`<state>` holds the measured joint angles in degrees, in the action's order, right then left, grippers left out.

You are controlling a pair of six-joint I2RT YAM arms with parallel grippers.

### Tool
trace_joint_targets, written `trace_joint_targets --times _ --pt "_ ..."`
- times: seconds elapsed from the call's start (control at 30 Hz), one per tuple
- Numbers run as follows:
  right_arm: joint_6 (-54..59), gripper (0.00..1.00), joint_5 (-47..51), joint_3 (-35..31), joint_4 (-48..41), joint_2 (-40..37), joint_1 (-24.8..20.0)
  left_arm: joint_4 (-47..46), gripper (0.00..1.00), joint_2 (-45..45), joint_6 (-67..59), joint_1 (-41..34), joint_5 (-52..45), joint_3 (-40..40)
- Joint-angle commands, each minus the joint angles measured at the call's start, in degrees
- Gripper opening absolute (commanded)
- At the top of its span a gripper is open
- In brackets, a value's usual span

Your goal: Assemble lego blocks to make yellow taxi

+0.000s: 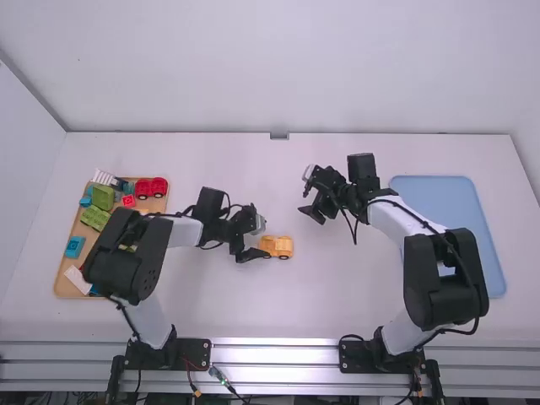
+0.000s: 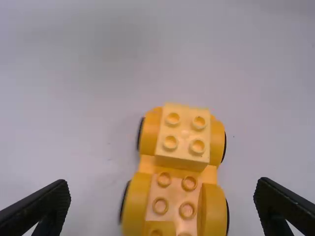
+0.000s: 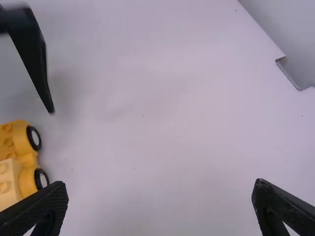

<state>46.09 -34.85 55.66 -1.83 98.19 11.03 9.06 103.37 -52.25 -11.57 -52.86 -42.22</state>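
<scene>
at nine o'clock on the white tabletop (image 1: 186,291), twelve pointing away from the arm bases, a tan tray (image 1: 64,268) is holding loose pieces: a blue block (image 1: 74,246) is lying by its nine o'clock rim, green blocks (image 1: 103,197) are sitting toward eleven, and a red wheeled piece (image 1: 151,187) is resting toward one. the left arm (image 1: 139,253) is covering part of this tray. at three o'clock a pale blue tray (image 1: 430,198) is lying partly under the right arm (image 1: 443,270).

between the two arms, the yellow car (image 1: 276,246) is standing on its wheels, a pale yellow block (image 2: 183,132) sitting on its three o'clock end. the left fingers (image 1: 251,254) are spreading wide and gripping nothing; the car is lying just beside them toward three o'clock, and in the left wrist view its body is showing between the two, apart from both. the right fingers (image 1: 312,214) are also standing well spread and empty, with the car lying away from them between seven and eight o'clock.
</scene>
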Motion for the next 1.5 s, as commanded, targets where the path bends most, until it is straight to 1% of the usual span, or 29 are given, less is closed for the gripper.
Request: trace_joint_targets --times 0.0,0.1,0.13,0.2,0.27,0.33,0.43,0.5,0.53,0.57,0.63,0.67,0.7,0.77,0.83,0.9,0.93,1.0,1.03,1.1,1.13,1.17,1.23,1.27,1.37,1.47 --pt "-2.6 0.99 0.6 0.6 0.5 -0.7 -0.2 -3.6 0.99 -7.0 0.3 3.5 -1.5 0.1" --pt "-2.6 0.99 0.7 0.6 1.1 -0.7 -0.1 -11.1 0.99 -14.0 0.4 8.3 -1.7 0.1" --pt "-2.6 0.99 0.6 0.6 1.5 -0.7 -0.2 -16.0 0.99 -18.1 0.4 11.6 -1.3 0.1" --pt "-2.6 0.99 0.6 0.6 2.0 -0.7 0.0 -19.9 0.99 -21.3 0.4 14.6 -0.7 0.1" --pt "-2.7 0.99 0.6 0.6 2.8 -0.7 -0.1 -25.4 0.99 -25.4 0.3 19.1 0.1 0.1" --pt "-2.6 0.99 0.6 0.6 3.5 -0.7 -0.2 -29.0 0.99 -28.7 0.4 23.5 0.9 0.1" --pt "-2.6 0.99 0.6 0.6 4.8 -0.7 -0.1 -31.8 0.99 -31.9 0.6 28.6 4.5 0.1" --pt "-2.6 0.99 0.6 0.6 5.8 -0.7 0.0 -31.2 0.99 -33.2 7.0 31.5 7.3 0.1" --pt "-2.6 0.99 0.7 0.6 6.6 -0.7 -0.2 -28.3 0.99 -34.2 22.0 34.7 13.3 0.1" --pt "-2.6 0.99 0.6 0.6 7.0 -0.7 -0.3 -27.5 0.99 -34.3 26.5 35.5 15.6 0.1" --pt "-2.6 0.99 0.6 0.6 7.8 -0.7 -0.3 -25.9 0.99 -34.3 38.0 37.5 25.0 0.1" --pt "-2.6 0.99 0.6 0.6 8.3 -0.7 -0.2 -26.2 0.99 -34.3 42.7 38.6 33.2 0.1" --pt "-2.6 0.99 0.6 0.6 8.5 -0.7 -0.1 -26.4 0.99 -34.3 43.5 38.8 35.3 0.1" --pt "-2.6 0.99 0.6 0.6 9.5 -0.7 -0.2 -27.6 0.99 -34.3 47.9 39.8 46.8 0.1" --pt "-2.6 0.99 0.6 0.6 10.2 -0.7 -0.2 -28.1 0.99 -34.2 47.8 39.9 50.0 0.1" --pt "-2.6 0.99 0.6 0.6 11.4 -0.7 -0.1 -29.7 0.99 -33.7 45.7 39.6 55.2 0.1" --pt "-2.8 0.99 0.6 0.6 12.0 -0.7 0.0 -29.9 0.99 -33.7 45.1 39.7 56.0 0.1" --pt "-5.2 0.99 0.6 0.6 14.4 -0.7 -0.3 -30.9 0.99 -33.6 44.7 40.7 58.8 0.1" --pt "-7.4 0.99 0.8 0.6 16.2 -0.7 -0.3 -31.6 0.99 -33.5 44.7 42.6 60.1 -0.1" --pt "-8.1 0.99 1.7 0.6 17.1 -0.7 -0.3 -33.2 0.99 -32.9 42.7 44.9 58.0 -1.2" --pt "-8.9 0.99 2.6 0.6 18.0 -0.7 -0.3 -35.4 0.99 -31.7 40.7 47.7 54.2 -3.1" --pt "-8.9 0.99 2.8 0.6 18.1 -0.7 -0.3 -36.1 0.99 -31.3 40.2 48.4 52.9 -3.7" --pt "-8.6 0.99 3.7 0.6 18.6 -0.7 -0.2 -41.4 0.99 -27.7 36.0 53.6 45.3 -9.8" --pt "-8.6 0.99 3.8 0.7 18.5 -0.7 -0.2 -43.3 0.99 -26.1 33.7 54.9 43.5 -12.2" --pt "-8.6 0.99 4.1 0.7 18.7 -0.7 -0.2 -47.9 0.99 -21.4 27.6 56.5 41.5 -18.6" --pt "-9.5 0.99 4.0 0.7 19.1 -0.7 -0.6 -55.6 0.99 -14.0 16.4 55.7 42.4 -27.3"
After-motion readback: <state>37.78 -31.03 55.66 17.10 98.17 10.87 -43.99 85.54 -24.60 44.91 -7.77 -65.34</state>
